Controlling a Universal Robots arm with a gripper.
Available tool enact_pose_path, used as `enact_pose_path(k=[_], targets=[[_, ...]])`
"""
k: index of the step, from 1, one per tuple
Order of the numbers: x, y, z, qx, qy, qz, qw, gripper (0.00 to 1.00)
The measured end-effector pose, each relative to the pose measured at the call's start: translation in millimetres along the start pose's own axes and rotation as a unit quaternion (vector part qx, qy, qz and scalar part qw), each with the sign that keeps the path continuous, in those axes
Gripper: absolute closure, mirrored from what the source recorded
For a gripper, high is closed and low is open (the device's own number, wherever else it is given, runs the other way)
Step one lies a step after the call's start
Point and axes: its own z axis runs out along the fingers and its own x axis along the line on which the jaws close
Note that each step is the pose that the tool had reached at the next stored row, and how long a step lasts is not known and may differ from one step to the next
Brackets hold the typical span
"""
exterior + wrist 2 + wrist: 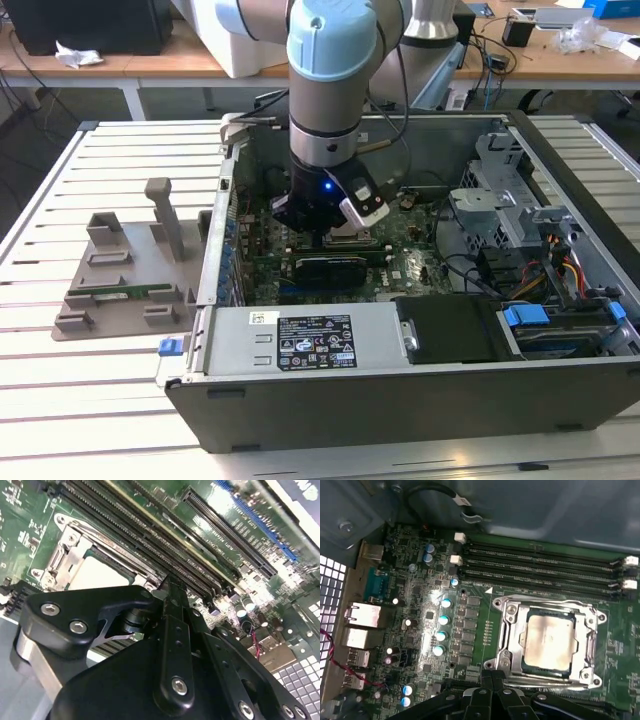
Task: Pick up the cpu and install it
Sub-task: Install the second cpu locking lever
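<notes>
Cpu [549, 643]: seated in the socket frame [507, 630] on the motherboard [445, 645].
Gripper [492, 676]: fingers pressed together, empty, just beside the socket.
Advice: you should confirm it sits flat and square.

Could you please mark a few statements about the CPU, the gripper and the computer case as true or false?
1. The cpu lies in the motherboard socket. True.
2. The gripper holds the cpu above the case. False: the cpu lies in the socket, and the gripper's fingertips are beside it, empty.
3. The computer case lies open on its side. True.
4. The arm is parked over the grey holder. False: it reaches down into the case, over the motherboard.
</notes>
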Motion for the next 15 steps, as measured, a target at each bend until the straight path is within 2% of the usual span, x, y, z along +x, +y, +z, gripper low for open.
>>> enact_pose_path(k=[4,6,11,13,15], targets=[[-0.5,2.9,4.5,-0.0085,0.0005,-0.015,0.9999,0.89],[-0.8,4.1,6.4,-0.0099,0.0006,-0.017,0.9998,0.89],[-0.8,4.3,10.0,-0.0102,0.0012,-0.022,0.9997,0.89],[-1.1,5.4,4.4,-0.011,-0.0007,-0.023,0.9997,0.89],[-0.9,8.0,-8.9,-0.0104,-0.0003,-0.023,0.9997,0.89]])
